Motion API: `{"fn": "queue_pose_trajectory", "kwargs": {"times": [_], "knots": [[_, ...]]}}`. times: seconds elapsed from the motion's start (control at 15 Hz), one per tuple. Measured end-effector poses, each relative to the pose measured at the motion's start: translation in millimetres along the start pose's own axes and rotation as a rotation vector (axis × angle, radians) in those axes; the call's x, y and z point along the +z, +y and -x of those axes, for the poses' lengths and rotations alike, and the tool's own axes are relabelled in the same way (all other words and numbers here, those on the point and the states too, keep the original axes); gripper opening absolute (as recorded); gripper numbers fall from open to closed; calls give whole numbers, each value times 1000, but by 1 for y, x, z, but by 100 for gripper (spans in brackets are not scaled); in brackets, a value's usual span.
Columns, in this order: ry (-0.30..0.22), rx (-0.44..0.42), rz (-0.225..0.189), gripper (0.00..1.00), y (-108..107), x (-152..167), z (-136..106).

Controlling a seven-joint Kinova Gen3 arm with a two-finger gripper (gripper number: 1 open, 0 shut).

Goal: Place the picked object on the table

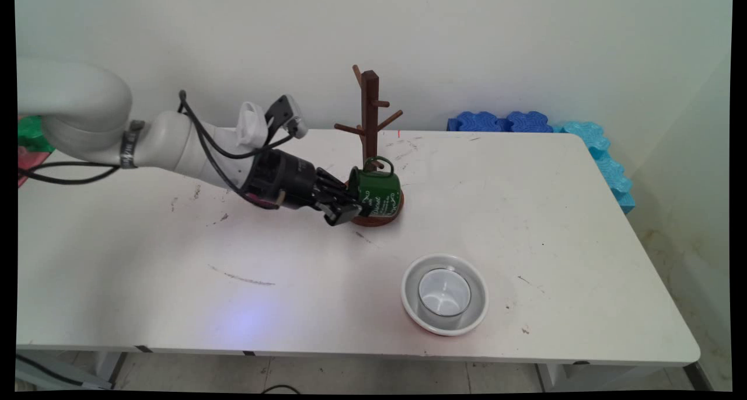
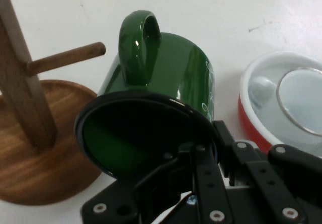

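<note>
My gripper (image 1: 349, 206) is shut on the rim of a dark green mug (image 1: 377, 191), with one finger inside the mouth and one outside. The mug lies on its side, handle up, over the round base of a wooden mug tree (image 1: 369, 117); whether it touches the base I cannot tell. In the hand view the mug (image 2: 166, 68) opens toward the camera with my gripper (image 2: 198, 151) at its lower rim. Left of it stand the mug tree's post (image 2: 20, 88) and a peg (image 2: 65, 58) pointing at the handle.
A white bowl (image 1: 411, 306), red outside, sits near the front edge with a clear glass (image 1: 444, 292) inside; it lies right of the mug as the bowl (image 2: 250, 90) in the hand view. Blue foam blocks (image 1: 502, 121) line the back right corner.
</note>
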Motion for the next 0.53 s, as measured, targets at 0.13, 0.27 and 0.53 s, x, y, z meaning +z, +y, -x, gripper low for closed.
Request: {"fn": "queue_pose_trajectory", "kwargs": {"times": [0.13,0.27,0.53], "knots": [[-17,19,-4,0,-2,-9,-1],[-35,40,-7,0,-4,-18,-2],[-76,85,-8,0,-9,-36,-3]]}}
